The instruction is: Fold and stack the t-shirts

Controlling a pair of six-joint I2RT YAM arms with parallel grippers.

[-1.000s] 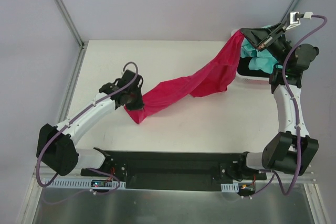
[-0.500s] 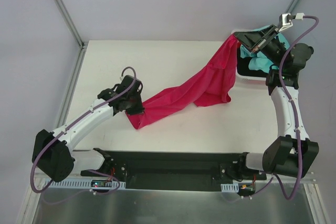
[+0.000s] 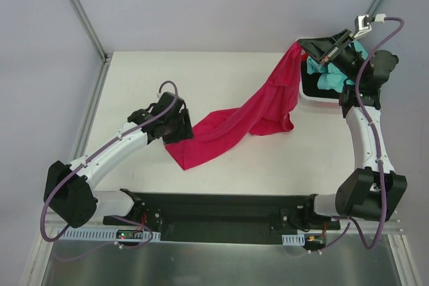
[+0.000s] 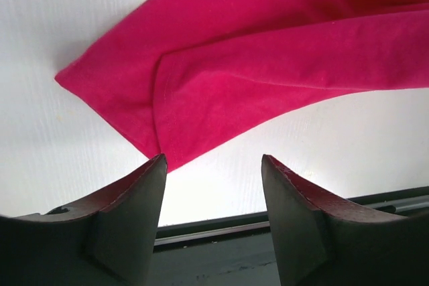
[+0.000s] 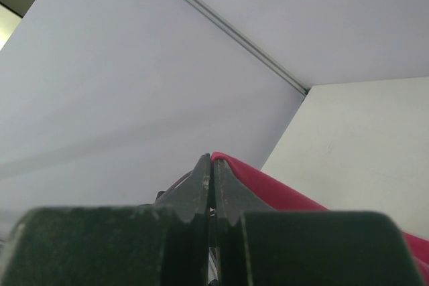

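A large magenta-pink t-shirt (image 3: 258, 108) stretches diagonally across the white table. Its upper end hangs from my right gripper (image 3: 301, 49), which is shut on a fold of it (image 5: 281, 195) above the basket; the jaws (image 5: 212, 160) are pressed together. The shirt's lower end (image 4: 255, 78) lies flat on the table just beyond my left gripper (image 4: 213, 162), which stands open with nothing between its fingers. From above, the left gripper (image 3: 178, 125) sits at the left edge of that cloth end. A teal-mint t-shirt (image 3: 333, 80) is bunched in the basket under the right arm.
A white basket (image 3: 314, 96) stands at the table's back right corner. A black rail (image 3: 221, 212) runs along the near edge between the arm bases. Bare white table (image 3: 134, 78) extends left and behind the shirt. Grey walls enclose the back and sides.
My left gripper has opened and let go of the shirt's lower end, which now rests on the table. The right gripper still holds the upper end.
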